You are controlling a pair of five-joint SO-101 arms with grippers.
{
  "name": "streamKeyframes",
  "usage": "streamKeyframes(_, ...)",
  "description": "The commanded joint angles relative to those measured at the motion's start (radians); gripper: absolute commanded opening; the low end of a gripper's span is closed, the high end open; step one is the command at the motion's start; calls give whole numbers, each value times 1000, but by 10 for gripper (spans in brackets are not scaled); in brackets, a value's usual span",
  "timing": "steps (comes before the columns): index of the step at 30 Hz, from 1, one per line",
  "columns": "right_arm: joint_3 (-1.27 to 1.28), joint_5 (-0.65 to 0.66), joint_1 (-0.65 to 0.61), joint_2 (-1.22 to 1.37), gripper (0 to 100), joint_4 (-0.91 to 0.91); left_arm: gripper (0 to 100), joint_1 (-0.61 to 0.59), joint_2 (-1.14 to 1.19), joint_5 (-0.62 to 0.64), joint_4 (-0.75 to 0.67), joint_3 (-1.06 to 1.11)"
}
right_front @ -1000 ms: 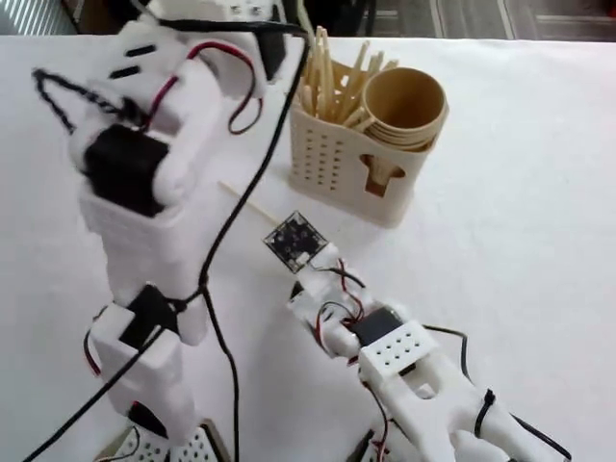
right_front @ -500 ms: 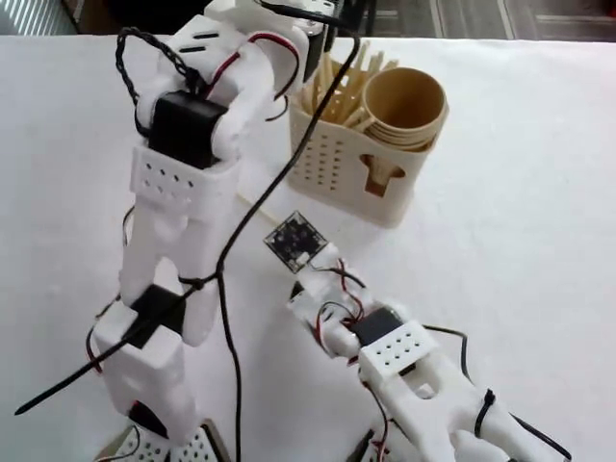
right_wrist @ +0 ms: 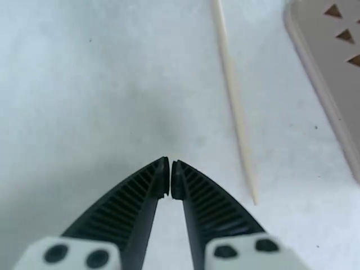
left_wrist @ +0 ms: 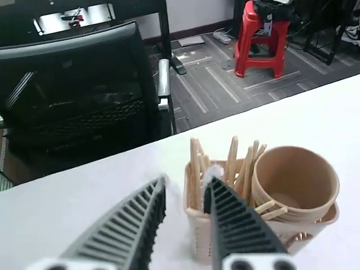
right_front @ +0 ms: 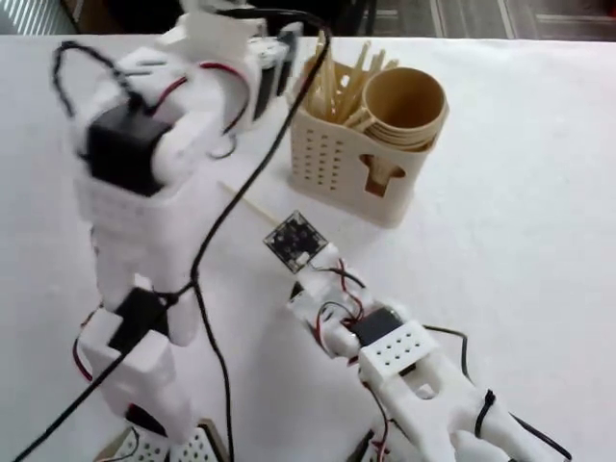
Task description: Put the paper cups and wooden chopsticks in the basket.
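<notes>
R claw [right_wrist: 170, 169] clenched, empty, beside loose chopstick [right_wrist: 233, 101]: may nudge it away. L claw [left_wrist: 183, 188] parted, empty, nr basket [right_front: 332, 159]: may tip it.

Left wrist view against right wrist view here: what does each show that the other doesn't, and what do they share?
Left wrist view: the left gripper, open, the chopsticks and stacked paper cups in the basket, a chair behind. Right wrist view: the right gripper, shut, beside a loose chopstick lying on the table. Both: that table and, apparently, the basket.
</notes>
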Motion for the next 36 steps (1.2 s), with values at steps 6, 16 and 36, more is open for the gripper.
streamKeyframes(6, -6, 12, -5, -18, 20, -13, 23, -137, -96, 15, 92, 109)
streamKeyframes(16, -6, 12, -5, -16, 20, -13, 23, -150, -564, 14, 29, 698)
streamKeyframes(36, -11, 2, -4, -24, 19, -7, 23, -384, -1724, -71, -618, 2364)
